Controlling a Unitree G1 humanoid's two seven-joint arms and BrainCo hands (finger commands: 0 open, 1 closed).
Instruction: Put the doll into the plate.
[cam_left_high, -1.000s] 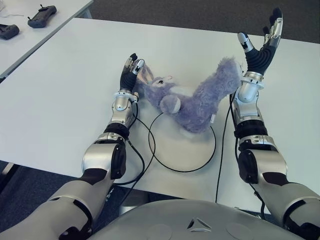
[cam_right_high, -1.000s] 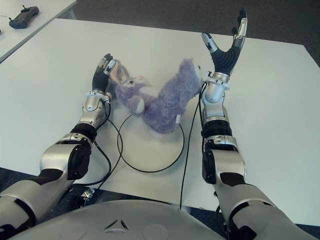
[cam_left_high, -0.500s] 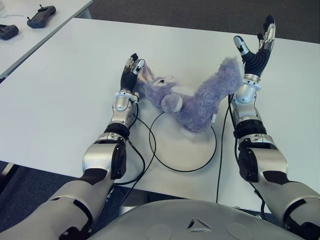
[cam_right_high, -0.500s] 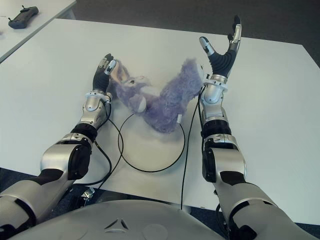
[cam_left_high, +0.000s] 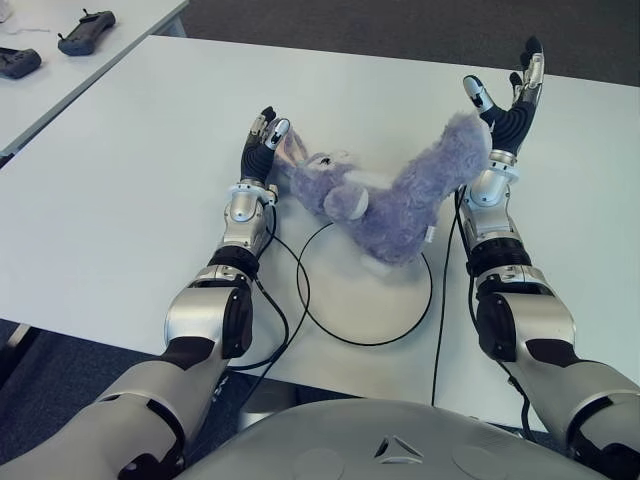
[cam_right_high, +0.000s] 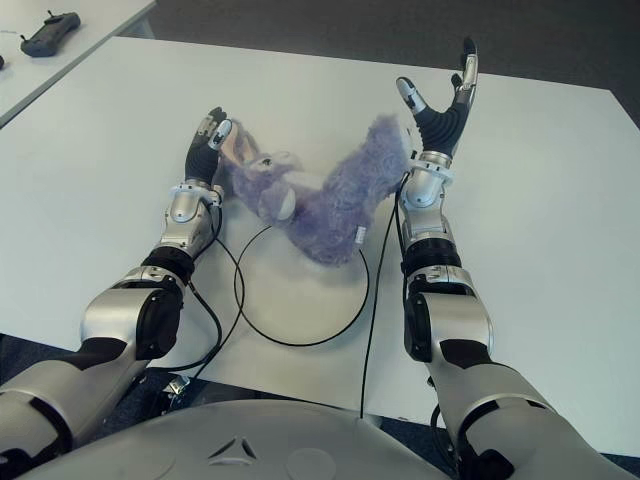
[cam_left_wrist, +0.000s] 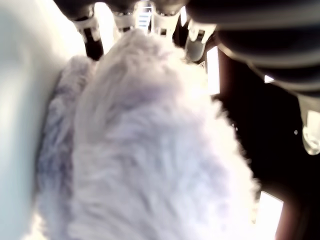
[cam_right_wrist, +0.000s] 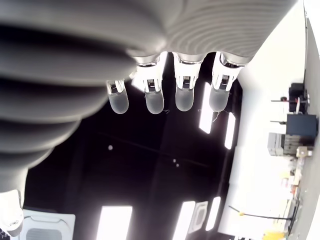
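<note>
Both forearms reach forward. The left hand (cam_left_high: 262, 141) points its black fingers (cam_left_high: 268, 128) ahead, spread open. The right hand (cam_left_high: 507, 100) is raised, palm inward, fingers spread and empty.

This looks like a robotics lab or office-type test room. A broad white table (cam_left_high: 120, 180) stands on dark carpet (cam_left_high: 400, 25), and a second white table (cam_left_high: 60, 75) just beside its far left corner carries two black handheld controllers (cam_left_high: 85, 30). The right wrist view catches rectangular ceiling light panels (cam_right_wrist: 112, 222) and a far wall with equipment on stands (cam_right_wrist: 300, 122).
</note>
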